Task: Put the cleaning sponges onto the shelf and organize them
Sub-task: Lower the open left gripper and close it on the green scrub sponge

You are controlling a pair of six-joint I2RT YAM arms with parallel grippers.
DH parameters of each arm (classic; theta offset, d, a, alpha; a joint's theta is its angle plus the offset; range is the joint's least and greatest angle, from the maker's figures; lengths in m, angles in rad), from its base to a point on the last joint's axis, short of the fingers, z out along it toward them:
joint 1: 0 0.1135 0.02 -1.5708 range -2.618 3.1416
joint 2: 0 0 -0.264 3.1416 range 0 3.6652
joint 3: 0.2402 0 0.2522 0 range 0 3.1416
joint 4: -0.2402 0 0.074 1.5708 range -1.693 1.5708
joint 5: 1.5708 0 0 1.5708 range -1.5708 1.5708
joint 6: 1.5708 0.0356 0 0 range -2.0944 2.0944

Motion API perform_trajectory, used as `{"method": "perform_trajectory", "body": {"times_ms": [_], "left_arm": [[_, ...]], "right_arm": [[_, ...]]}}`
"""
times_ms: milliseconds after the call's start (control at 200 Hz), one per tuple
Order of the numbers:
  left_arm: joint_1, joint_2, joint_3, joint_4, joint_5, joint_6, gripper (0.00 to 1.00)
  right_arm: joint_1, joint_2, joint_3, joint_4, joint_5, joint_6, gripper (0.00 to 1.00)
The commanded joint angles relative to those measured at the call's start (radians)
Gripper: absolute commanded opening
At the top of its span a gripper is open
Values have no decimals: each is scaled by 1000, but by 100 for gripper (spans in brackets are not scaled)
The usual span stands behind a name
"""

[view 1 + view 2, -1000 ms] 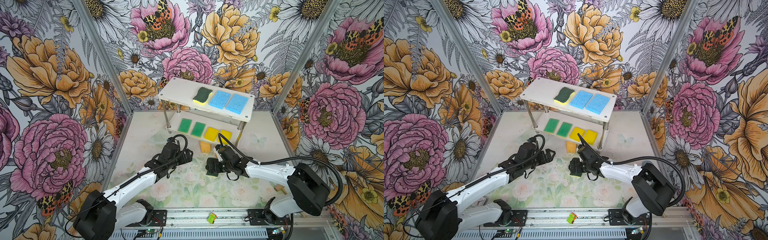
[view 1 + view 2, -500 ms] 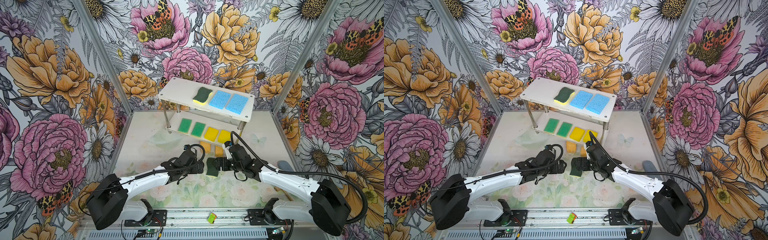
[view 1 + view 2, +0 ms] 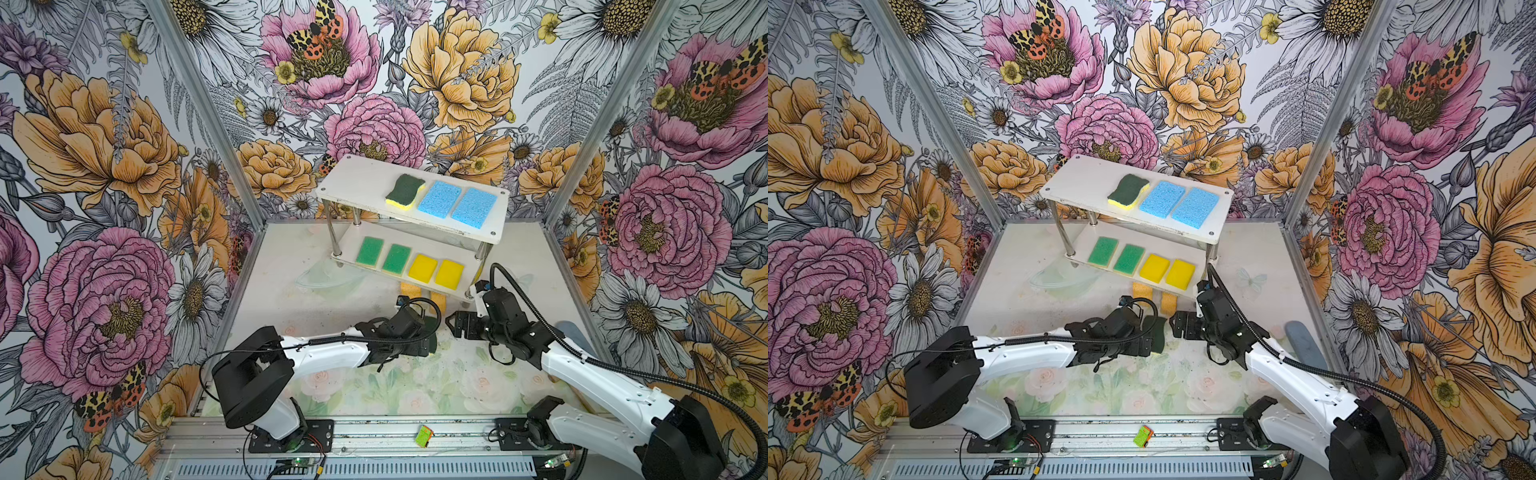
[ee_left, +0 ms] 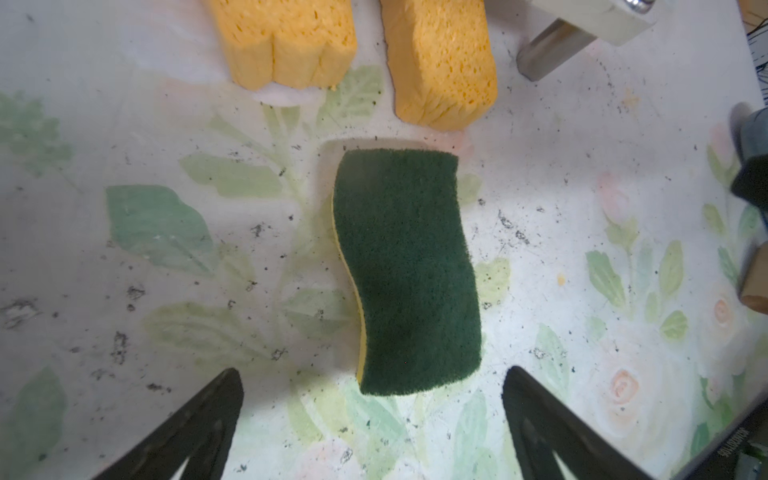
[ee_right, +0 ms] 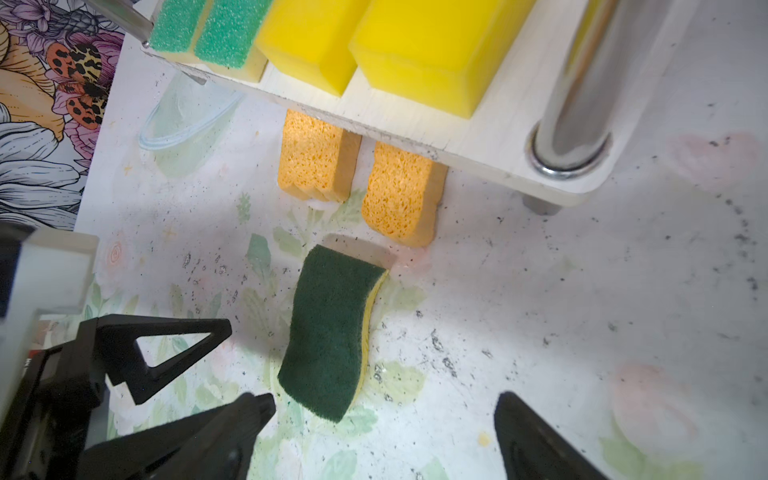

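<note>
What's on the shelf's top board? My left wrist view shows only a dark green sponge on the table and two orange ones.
Observer: One wavy dark green sponge and two blue sponges; the rest of the top board is bare.
Operator: And underneath?
Observer: On the lower board, two green-topped sponges, then two yellow sponges, in a row.
Operator: Where's the other arm?
Observer: The right gripper faces that table sponge too, jaws open.
</note>
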Motion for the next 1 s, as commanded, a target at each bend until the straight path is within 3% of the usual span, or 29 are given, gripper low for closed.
{"method": "perform_trajectory", "body": {"times_ms": [0, 415, 610, 996], "left_arm": [[-8, 24, 39, -12, -28, 12, 99], [-51, 114, 117, -30, -26, 28, 99], [-65, 200, 207, -123, -74, 49, 99], [-66, 260, 226, -131, -100, 51, 99]], "right_arm": [[-16, -26, -10, -24, 19, -22, 91], [-38, -55, -37, -32, 15, -25, 91], [-49, -80, -57, -33, 13, -22, 91], [-59, -104, -76, -33, 11, -18, 91]]}}
